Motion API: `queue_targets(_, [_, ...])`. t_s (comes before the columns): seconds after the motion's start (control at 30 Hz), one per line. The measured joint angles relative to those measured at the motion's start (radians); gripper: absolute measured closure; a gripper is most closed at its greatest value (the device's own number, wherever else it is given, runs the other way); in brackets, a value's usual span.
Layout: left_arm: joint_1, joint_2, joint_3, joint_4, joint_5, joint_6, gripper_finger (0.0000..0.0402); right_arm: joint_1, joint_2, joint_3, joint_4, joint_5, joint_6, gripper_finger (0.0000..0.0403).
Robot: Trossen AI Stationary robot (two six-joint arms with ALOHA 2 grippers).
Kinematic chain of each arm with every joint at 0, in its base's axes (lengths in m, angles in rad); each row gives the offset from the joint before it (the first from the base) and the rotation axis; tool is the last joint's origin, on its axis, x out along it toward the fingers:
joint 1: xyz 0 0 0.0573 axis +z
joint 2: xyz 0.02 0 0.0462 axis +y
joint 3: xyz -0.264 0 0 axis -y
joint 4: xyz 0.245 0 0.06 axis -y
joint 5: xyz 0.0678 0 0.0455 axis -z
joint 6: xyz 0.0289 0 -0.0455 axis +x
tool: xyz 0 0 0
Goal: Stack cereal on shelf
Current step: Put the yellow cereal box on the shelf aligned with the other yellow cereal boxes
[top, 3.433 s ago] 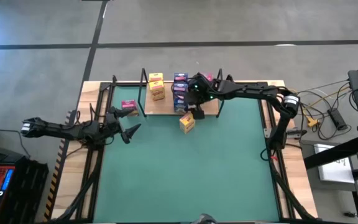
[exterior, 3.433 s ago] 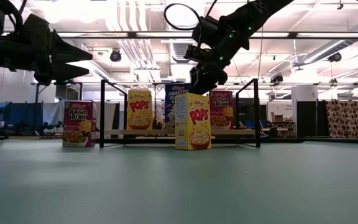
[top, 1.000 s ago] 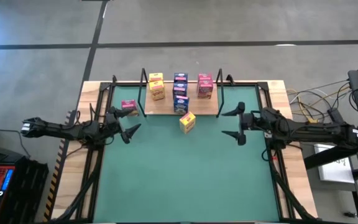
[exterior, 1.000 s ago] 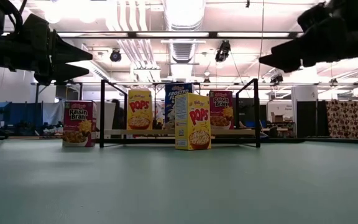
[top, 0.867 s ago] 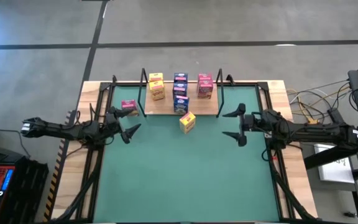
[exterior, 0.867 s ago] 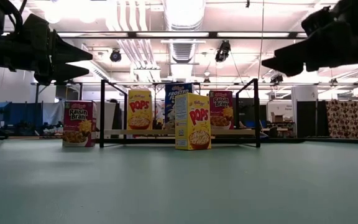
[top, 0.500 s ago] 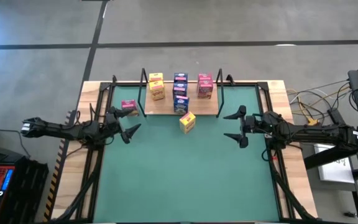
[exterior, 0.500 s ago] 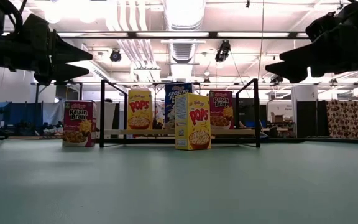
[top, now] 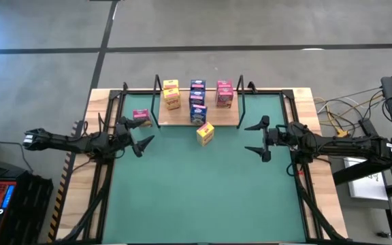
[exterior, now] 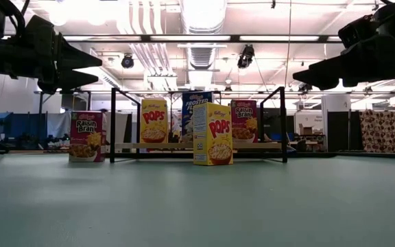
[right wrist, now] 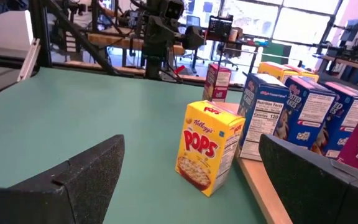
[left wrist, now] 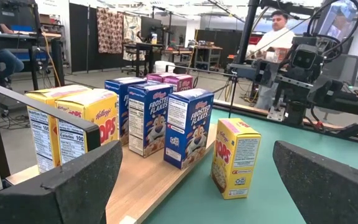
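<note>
The light wood shelf board (top: 197,117) with black wire uprights sits at the green mat's (top: 203,190) far edge, carrying yellow, blue and pink cardboard cereal boxes. One yellow box (top: 205,133) stands just off its front edge, one pink box (top: 141,116) beyond its left end. The left gripper (top: 139,136) and right gripper (top: 254,139) hover at the mat's side edges, fingers apart, holding nothing.

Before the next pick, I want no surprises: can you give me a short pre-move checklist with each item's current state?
1. Right gripper empty, jaws open: ok.
2. Left gripper empty, jaws open, waiting at the mat's left edge: ok.
3. Yellow box on the mat, upright, clear of the shelf: ok.
4. Pink box outside the shelf's left end, upright: ok.
5. All boxes on the shelf: not ok, two remain off it.
6. Free space on the shelf for both: cannot tell.
</note>
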Motion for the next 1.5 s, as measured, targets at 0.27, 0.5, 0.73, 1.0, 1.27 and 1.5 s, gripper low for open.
queue_targets(0.27, [0.000,0.000,0.000,0.000,0.000,0.000,0.0002,0.000,0.000,0.000,-0.001,0.000,0.000,0.0041])
queue_targets(0.5, [0.000,0.000,0.000,0.000,0.000,0.016,0.0002,0.000,0.000,0.000,-0.002,0.000,0.001,0.0041])
queue_targets(0.73, [0.000,0.000,0.000,0.000,0.000,0.018,0.0002,0.000,0.000,0.000,-0.002,0.000,0.002,0.0041])
queue_targets(1.0, [0.000,0.000,0.000,0.000,0.000,0.019,0.0002,0.000,0.000,0.000,-0.002,0.000,0.000,0.0041])
queue_targets(1.27, [0.001,0.001,-0.001,0.096,0.000,0.020,0.0002,0.000,0.000,0.000,-0.002,0.000,0.000,0.0041])
queue_targets(1.5, [0.001,0.051,0.046,0.107,0.103,-0.080,0.0002,0.000,0.001,0.000,-0.002,0.001,0.000,0.0041])
